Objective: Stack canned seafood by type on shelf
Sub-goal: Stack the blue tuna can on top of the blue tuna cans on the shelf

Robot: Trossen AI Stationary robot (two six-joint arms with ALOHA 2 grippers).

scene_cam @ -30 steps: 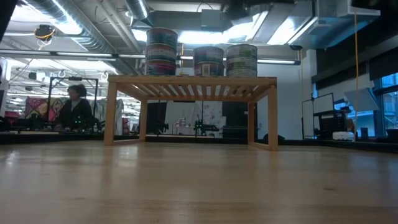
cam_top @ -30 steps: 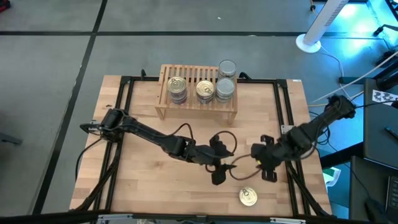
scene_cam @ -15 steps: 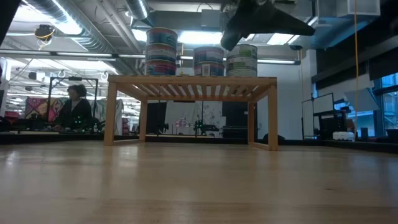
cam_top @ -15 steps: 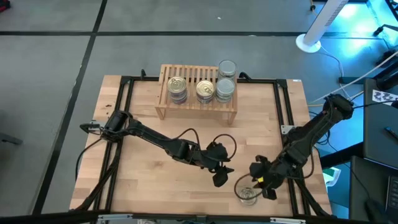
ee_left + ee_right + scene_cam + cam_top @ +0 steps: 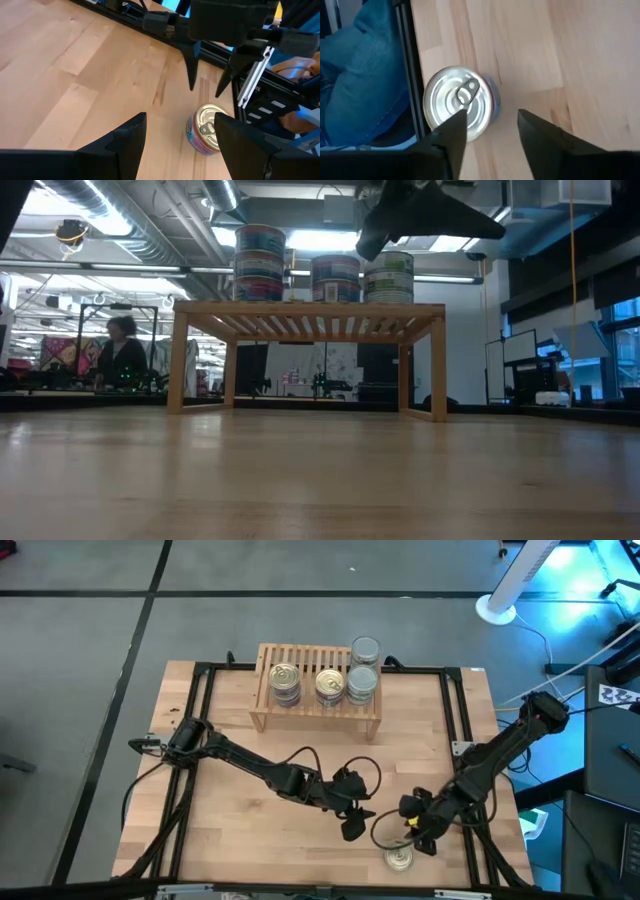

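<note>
Gold-lidded can lying beside table edge; my right gripper hovering above, fingers apart. Am centring over lid, descending straight, avoiding nudging it off.

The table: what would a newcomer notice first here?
Probably the shelf at the table's far edge, with cans stacked in piles on its slats. Next, the single gold-lidded can near the front edge, with the right hand open just above it. The left hand, also open and empty, hangs nearby over the middle.
</note>
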